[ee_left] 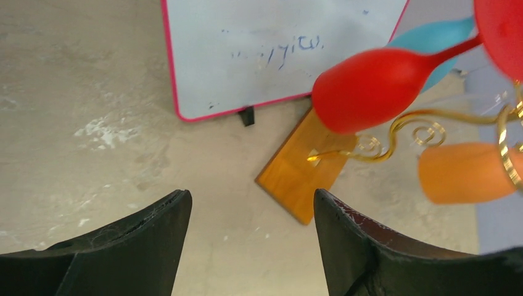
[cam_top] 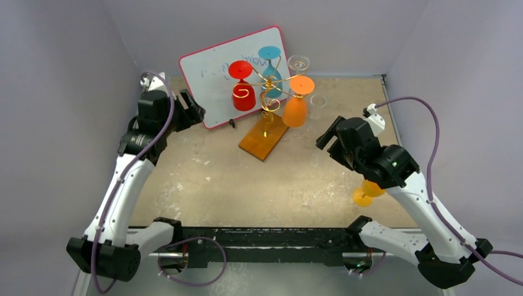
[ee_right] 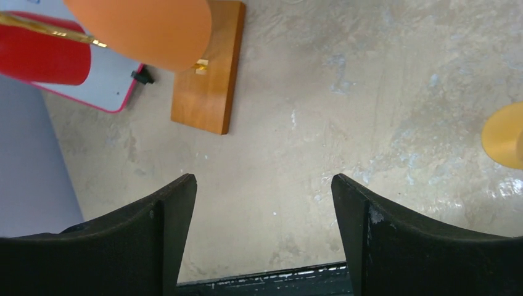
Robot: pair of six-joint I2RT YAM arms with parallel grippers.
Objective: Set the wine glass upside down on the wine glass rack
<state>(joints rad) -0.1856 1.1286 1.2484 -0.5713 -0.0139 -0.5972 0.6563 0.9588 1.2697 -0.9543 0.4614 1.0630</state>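
Observation:
The wine glass rack (cam_top: 270,92) is gold wire on an orange-brown wooden base (cam_top: 264,137) at the middle back. A red glass (cam_top: 243,86), a blue glass (cam_top: 271,68), an orange glass (cam_top: 296,102) and a clear glass (cam_top: 300,64) hang on it upside down. A yellow-orange wine glass (cam_top: 368,192) lies on the table, partly hidden under my right arm; its foot shows in the right wrist view (ee_right: 506,135). My left gripper (cam_top: 191,111) is open and empty, left of the rack. My right gripper (cam_top: 330,139) is open and empty, right of the base.
A pink-framed whiteboard (cam_top: 216,74) leans behind the rack, close to my left gripper. Grey walls close in the back and both sides. The left wrist view shows the base (ee_left: 305,169), the red glass (ee_left: 370,86) and the whiteboard (ee_left: 277,49) ahead of the fingers.

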